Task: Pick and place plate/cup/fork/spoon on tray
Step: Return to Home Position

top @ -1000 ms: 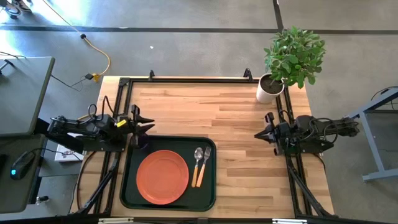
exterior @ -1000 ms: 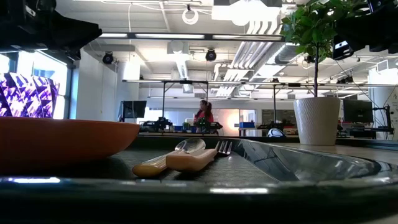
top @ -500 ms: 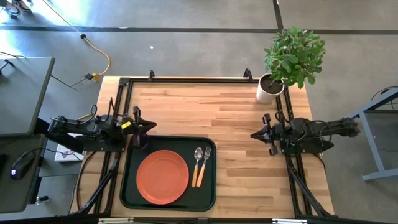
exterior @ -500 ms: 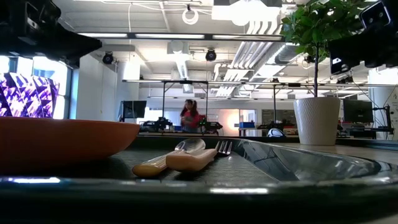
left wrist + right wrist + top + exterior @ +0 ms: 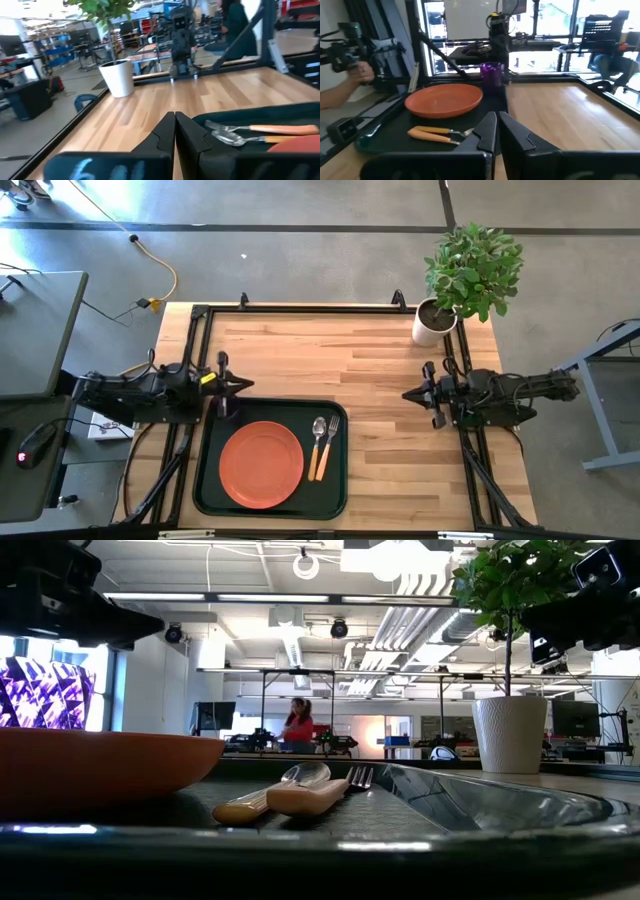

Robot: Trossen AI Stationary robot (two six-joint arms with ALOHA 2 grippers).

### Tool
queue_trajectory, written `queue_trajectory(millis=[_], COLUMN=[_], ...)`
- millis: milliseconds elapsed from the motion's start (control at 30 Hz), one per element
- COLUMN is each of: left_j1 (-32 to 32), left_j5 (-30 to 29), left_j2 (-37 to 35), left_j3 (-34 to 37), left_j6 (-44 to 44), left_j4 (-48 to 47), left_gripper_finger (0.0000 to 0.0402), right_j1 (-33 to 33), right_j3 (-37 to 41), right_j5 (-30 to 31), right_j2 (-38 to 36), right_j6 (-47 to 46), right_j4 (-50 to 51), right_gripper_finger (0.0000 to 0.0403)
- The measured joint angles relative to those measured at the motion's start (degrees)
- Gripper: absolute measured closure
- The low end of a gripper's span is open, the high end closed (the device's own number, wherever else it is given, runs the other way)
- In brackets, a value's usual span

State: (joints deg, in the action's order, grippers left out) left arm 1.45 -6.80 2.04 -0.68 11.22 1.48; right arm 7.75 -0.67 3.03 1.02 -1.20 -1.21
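Note:
The dark tray (image 5: 340, 480) lies at the table's near left. On it rest the orange-red plate (image 5: 261, 464), the spoon (image 5: 318, 442) and the fork (image 5: 328, 442) side by side to the plate's right, and the dark purple cup (image 5: 228, 411), upright in the far left corner. The right wrist view shows the cup (image 5: 492, 75) behind the plate (image 5: 445, 99). My left gripper (image 5: 243, 385) is shut and empty, just beyond the tray's far left corner, above the cup. My right gripper (image 5: 407, 393) is shut and empty over the table's right part.
A white pot with a green plant (image 5: 433, 322) stands at the table's far right corner. Bare wood lies between the tray and my right arm. A person's hand (image 5: 340, 95) shows beyond the table's left side in the right wrist view.
My left gripper has shut its fingers and stayed near the tray's far left corner, clear of the cup. My right gripper has shifted a little toward the table's left. The tableware on the tray has not moved.

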Motion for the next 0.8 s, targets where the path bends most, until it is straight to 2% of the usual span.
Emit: queue_trajectory(millis=[200,400,800], left_j1=[-2.7,-3.3,-3.3], left_j5=[0.1,1.6,1.3], left_j2=[1.4,0.5,-1.8], left_j3=[0.0,0.0,0.0], left_j6=[1.7,-0.9,-6.2], left_j4=[0.0,6.0,7.6], left_gripper_finger=[0.0401,0.0401,0.0401], right_j1=[0.0,0.0,0.0], right_j3=[0.0,0.0,0.0], right_j5=[-0.3,-0.1,0.0], right_j2=[0.0,0.0,0.0], right_j6=[-0.4,-0.4,-0.3], right_j4=[0.1,0.1,0.1], right_gripper_finger=[0.0391,0.0391,0.0391])
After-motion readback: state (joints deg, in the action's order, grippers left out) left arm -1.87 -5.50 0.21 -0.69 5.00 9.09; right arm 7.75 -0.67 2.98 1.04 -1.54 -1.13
